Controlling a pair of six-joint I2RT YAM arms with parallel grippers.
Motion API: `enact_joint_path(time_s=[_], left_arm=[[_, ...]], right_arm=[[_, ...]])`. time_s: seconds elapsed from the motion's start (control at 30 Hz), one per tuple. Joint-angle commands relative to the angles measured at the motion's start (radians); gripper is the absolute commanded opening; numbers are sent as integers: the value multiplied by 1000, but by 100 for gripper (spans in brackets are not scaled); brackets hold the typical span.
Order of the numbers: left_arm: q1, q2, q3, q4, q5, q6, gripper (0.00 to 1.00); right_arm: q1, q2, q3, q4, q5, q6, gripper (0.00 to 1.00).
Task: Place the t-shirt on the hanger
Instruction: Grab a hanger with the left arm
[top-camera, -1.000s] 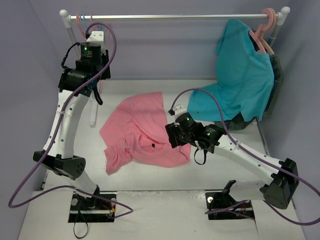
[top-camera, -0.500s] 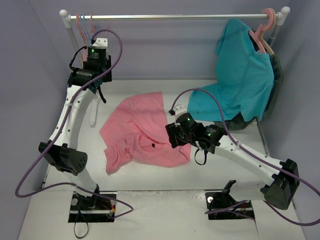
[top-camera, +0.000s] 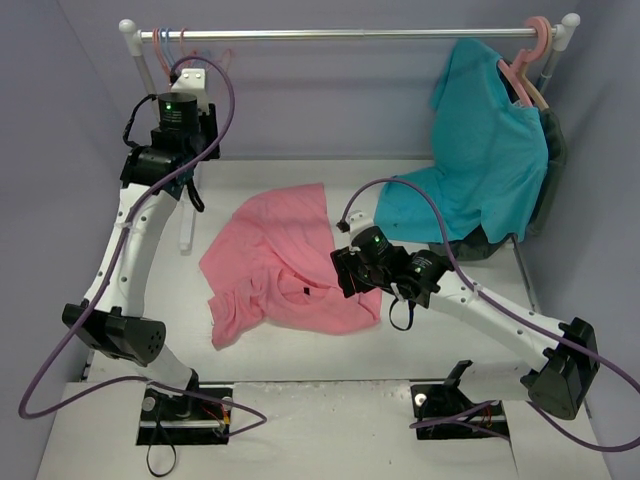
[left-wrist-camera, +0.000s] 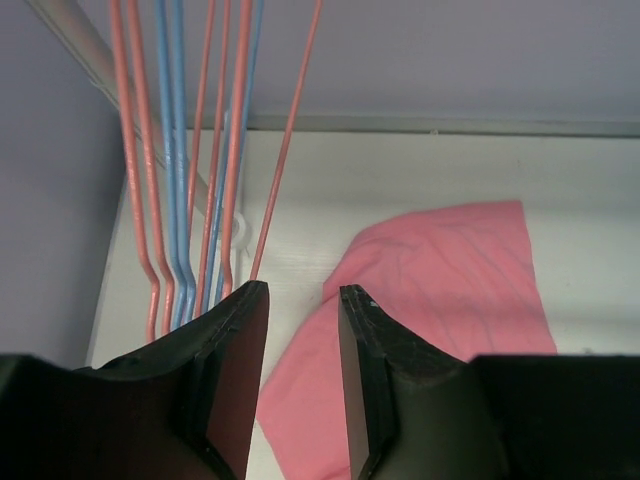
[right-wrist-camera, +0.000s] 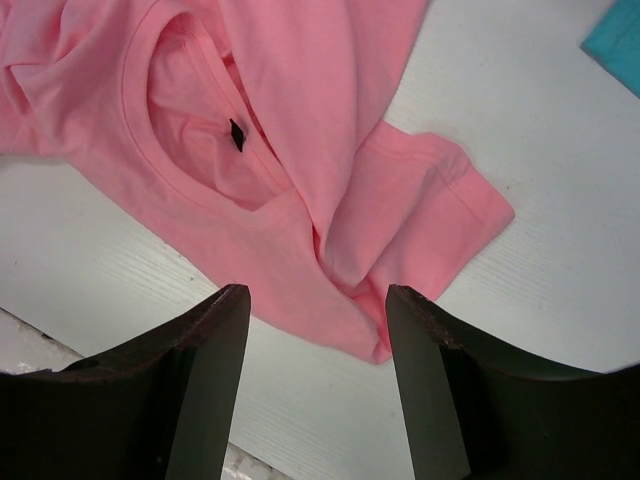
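Sideways and back a little went my left jaws, parted narrowly and empty. The hanger (left-wrist-camera: 288, 140) rises just beyond one fingertip, its wire running lengthwise away from me, not between them. So no grasp yet, I judge. My right jaws gape wide, empty, above the t-shirt (right-wrist-camera: 330, 90), which lies crumpled on the desk (right-wrist-camera: 520, 120) with its collar just ahead.

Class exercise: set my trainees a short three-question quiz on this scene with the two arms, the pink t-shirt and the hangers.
1. True or false: the t-shirt lies crumpled on the table.
2. The left gripper is closest to: A the thin pink hanger, B the teal t-shirt, C the thick pink hanger.
3. Fill in: the right gripper, over the t-shirt, has its jaws ___.
Key: 1 true; 2 A; 3 open.
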Motion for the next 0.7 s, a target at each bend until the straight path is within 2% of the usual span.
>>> enact_joint_path(time_s=[0.0, 0.13, 0.67], left_arm=[[6, -63, 19, 108, -52, 32, 34], [15, -53, 13, 113, -135, 58, 37], [80, 26, 11, 78, -60, 52, 38]], right_arm=[[2, -6, 26, 41, 0, -10, 58], [2, -6, 27, 38, -3, -12, 58], [2, -20, 11, 41, 1, -6, 58]])
